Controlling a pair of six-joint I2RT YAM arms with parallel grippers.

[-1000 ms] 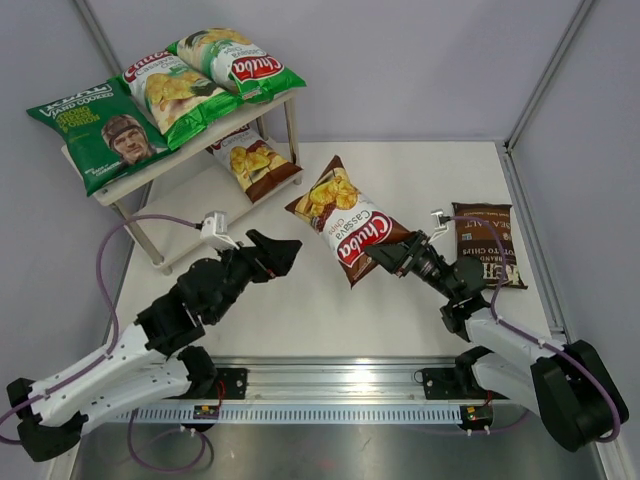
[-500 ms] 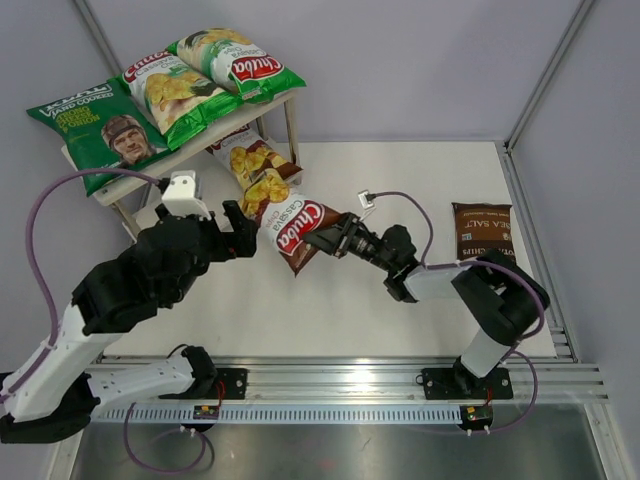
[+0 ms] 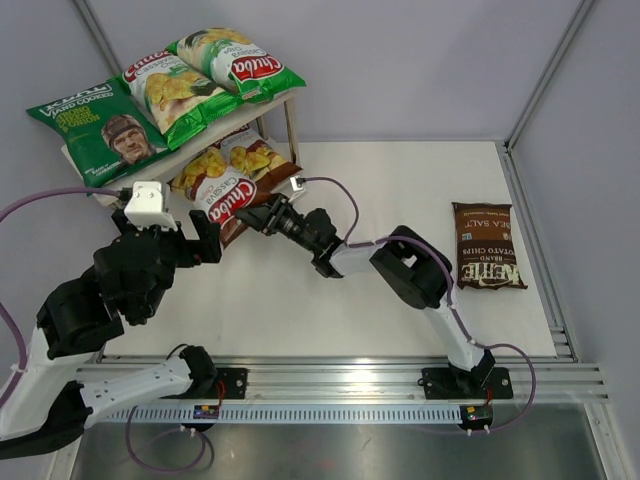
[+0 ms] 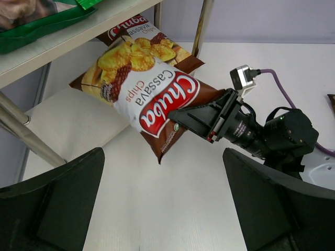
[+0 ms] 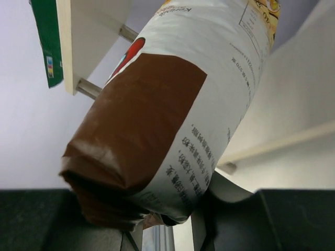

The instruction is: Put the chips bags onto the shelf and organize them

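Observation:
My right gripper (image 3: 262, 213) is shut on the bottom end of a brown Chuba chips bag (image 3: 215, 190) and holds it slanted, its top end over the shelf's lower board (image 4: 73, 120). That bag (image 4: 152, 97) partly overlaps a second brown Chuba bag (image 4: 131, 29) lying on the same board. On the shelf's top board (image 3: 150, 165) lie the dark green bag with a man's face (image 3: 95, 135) and two green-white Chuba bags (image 3: 170, 90) (image 3: 235, 62). The Kettle bag (image 3: 487, 245) lies flat at the table's right. My left gripper (image 4: 165, 209) is open and empty, just short of the held bag.
Thin metal shelf legs (image 4: 204, 23) (image 4: 26, 136) stand on either side of the held bag. My right arm (image 3: 400, 265) stretches across the middle of the table. Grey walls close in the left, back and right sides.
My right gripper carried the brown Chuba bag leftward from the table's middle to the shelf's lower tier. My left arm drew back to the left, staying open.

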